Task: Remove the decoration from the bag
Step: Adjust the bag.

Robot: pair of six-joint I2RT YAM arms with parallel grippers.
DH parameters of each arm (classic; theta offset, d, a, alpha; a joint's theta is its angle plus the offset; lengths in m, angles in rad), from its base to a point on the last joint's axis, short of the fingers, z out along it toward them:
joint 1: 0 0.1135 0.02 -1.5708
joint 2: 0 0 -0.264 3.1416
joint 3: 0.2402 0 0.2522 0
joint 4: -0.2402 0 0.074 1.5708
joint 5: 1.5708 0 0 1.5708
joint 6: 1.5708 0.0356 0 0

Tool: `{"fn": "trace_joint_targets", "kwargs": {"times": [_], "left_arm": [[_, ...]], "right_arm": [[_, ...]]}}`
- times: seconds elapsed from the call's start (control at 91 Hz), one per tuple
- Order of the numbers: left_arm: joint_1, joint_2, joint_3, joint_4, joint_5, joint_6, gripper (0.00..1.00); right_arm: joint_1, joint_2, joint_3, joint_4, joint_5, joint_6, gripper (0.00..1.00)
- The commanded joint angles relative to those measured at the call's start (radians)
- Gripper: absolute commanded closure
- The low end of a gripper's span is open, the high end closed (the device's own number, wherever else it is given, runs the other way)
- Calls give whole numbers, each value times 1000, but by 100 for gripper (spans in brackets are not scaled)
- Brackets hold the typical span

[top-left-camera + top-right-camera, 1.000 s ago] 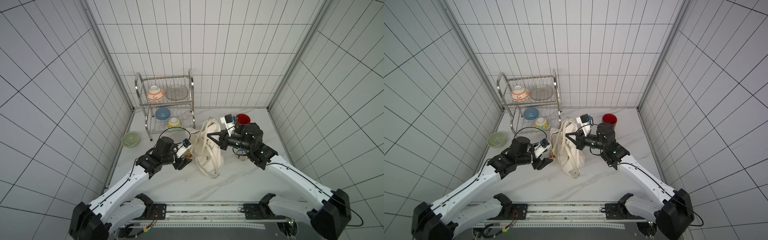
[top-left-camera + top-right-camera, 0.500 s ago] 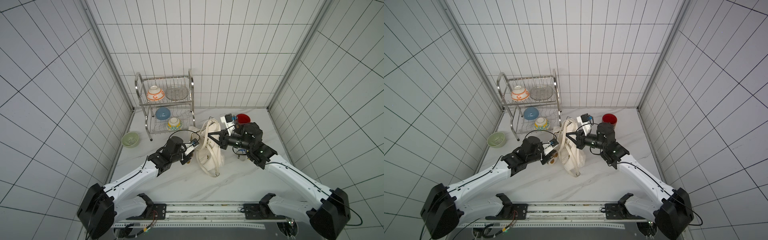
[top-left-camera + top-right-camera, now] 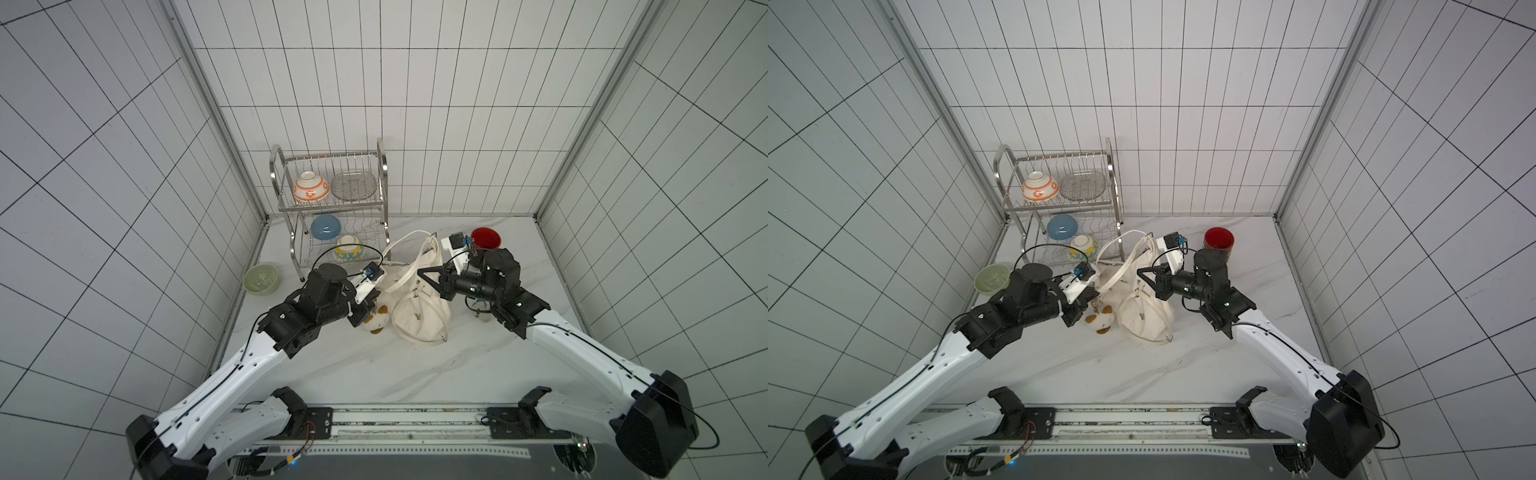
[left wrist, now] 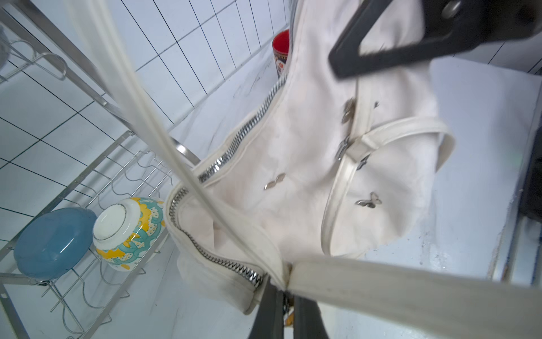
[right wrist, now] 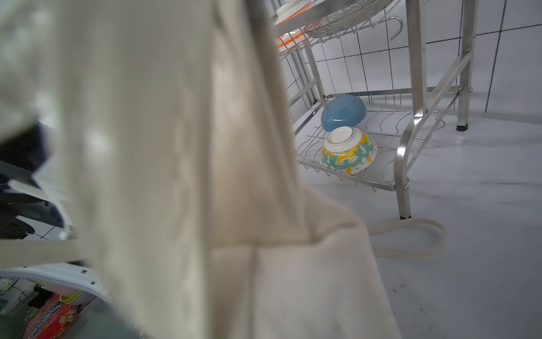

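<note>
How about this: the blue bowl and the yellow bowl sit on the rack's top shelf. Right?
No. The blue bowl and the yellow bowl sit on the rack's lower shelf, not its top one; a top view shows it.

Dish rack (image 3: pixel 328 156) just behind bag (image 3: pixel 419 311)

In the right wrist view the bag (image 5: pixel 176 146) is blurred and cut off by the frame. In the left wrist view the left gripper (image 4: pixel 289 311) is cut off by the edge, and what is pinched between its fingers is covered by a strap (image 4: pixel 410 299).
</note>
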Motion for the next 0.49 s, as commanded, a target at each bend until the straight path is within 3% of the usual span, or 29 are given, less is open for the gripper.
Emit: {"fn": "trace_joint_targets", "kwargs": {"times": [0.0,0.231,0.352,0.484], "left_arm": [[9,-44,73,-18,116,-118,100],[125,-43,123,139,302,-308,100],[186,-1,147,235,404,-420,100],[199,65,212,231,441,-464,100]], "right_arm": [[-10,40,9,-25,20,-53,100],[-8,104,25,-56,-6,-73,100],[-7,118,25,-89,3,-107,95],[-6,118,42,-149,33,-154,88]]}}
